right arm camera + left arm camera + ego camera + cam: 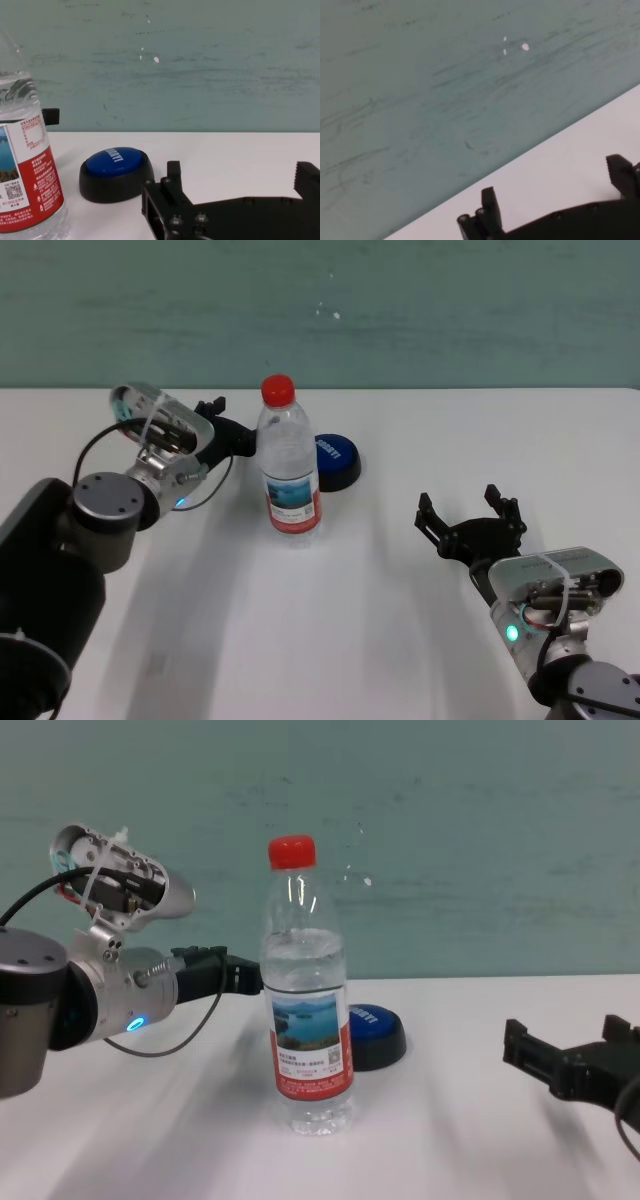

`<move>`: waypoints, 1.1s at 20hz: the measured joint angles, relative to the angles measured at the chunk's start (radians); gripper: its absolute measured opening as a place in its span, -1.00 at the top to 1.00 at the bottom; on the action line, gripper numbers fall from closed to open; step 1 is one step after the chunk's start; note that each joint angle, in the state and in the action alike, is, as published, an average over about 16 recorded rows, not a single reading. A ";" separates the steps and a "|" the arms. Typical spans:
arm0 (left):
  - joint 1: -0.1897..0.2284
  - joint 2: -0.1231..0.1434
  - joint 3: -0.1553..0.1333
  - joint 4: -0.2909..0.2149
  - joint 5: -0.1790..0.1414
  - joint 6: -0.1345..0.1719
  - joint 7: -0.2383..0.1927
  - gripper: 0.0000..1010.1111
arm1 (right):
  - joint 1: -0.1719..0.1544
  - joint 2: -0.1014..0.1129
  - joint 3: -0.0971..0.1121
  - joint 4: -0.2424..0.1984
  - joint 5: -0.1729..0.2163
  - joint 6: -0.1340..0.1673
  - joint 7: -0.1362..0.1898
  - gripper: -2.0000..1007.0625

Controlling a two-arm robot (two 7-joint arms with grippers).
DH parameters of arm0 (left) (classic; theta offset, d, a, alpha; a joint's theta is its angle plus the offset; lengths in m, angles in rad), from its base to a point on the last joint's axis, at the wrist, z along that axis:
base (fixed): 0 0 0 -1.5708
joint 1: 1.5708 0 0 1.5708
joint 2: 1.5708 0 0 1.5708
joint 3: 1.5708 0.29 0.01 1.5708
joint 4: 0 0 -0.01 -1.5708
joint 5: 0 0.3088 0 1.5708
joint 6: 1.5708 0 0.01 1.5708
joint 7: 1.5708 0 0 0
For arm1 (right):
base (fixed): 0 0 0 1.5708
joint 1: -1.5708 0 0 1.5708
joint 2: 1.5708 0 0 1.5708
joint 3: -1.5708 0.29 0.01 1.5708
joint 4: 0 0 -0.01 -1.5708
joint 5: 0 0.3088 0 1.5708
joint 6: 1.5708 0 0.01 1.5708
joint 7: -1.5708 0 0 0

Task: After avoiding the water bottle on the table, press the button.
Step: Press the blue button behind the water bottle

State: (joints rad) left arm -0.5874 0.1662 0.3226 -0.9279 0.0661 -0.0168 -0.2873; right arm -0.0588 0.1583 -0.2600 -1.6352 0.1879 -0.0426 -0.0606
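Head view: water bottle [291, 465] partly hides button [337, 460], left pincer [218, 420]

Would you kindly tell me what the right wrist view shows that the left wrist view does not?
Only the right wrist view shows the clear plastic water bottle with its red-and-white label, the low blue dome button on its black base beside it, and the open right gripper. Only the left wrist view shows both fingers of the open left gripper. Both share the white table and the green wall.
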 joint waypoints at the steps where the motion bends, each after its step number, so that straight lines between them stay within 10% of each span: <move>1: 0.000 0.000 0.000 0.000 0.000 0.000 0.000 -0.99 | 0.000 0.000 0.000 0.000 0.000 0.000 0.000 -0.99; 22: 0.022 0.013 -0.015 -0.031 -0.010 0.009 0.009 -0.99 | 0.000 0.000 0.000 0.000 0.000 0.000 0.000 -0.99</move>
State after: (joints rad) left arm -0.5654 0.1796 0.3073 -0.9590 0.0564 -0.0080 -0.2785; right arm -0.0588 0.1583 -0.2600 -1.6352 0.1879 -0.0426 -0.0606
